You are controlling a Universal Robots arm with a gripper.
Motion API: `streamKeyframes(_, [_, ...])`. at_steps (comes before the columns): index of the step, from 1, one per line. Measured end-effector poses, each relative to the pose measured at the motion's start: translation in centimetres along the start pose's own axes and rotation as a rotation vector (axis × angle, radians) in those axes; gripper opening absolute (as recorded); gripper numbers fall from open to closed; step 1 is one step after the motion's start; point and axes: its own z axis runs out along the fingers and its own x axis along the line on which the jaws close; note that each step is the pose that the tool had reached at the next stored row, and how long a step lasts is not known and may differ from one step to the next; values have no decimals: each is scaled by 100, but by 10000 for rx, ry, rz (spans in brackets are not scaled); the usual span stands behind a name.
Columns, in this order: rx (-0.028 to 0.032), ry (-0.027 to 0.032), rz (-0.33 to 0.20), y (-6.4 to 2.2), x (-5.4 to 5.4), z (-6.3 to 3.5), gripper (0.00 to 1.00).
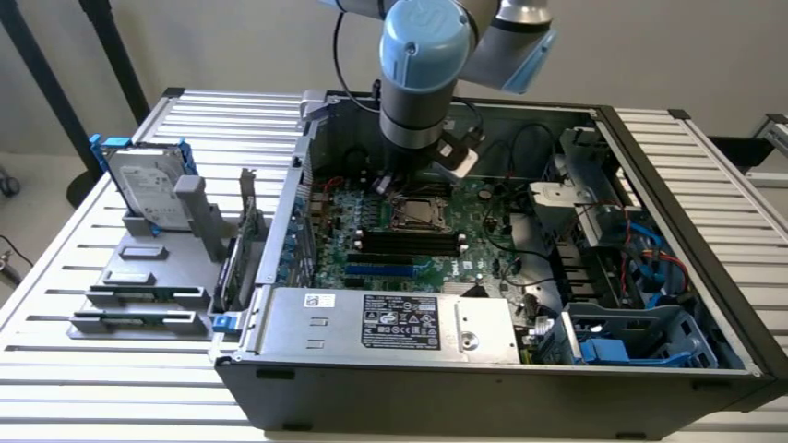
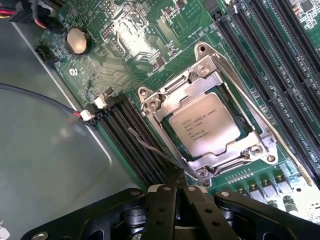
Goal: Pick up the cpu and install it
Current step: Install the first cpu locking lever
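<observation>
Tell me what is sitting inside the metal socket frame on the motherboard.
The cpu lies flat inside the socket frame, its silver printed top facing up. The contacts beneath it are covered. The shut tool hangs beside the frame, holding nothing.

— What do we see of the arm [image 1: 425, 83]?
— We see grey tube sections, pale blue joint caps and a black cable alongside.
— And its hand [image 2: 176, 200]?
— We see black linkage bars with silver screws.
</observation>
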Motion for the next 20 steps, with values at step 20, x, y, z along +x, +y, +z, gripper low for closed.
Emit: streamKeyframes(20, [-86,-348,54,78,105,35,11])
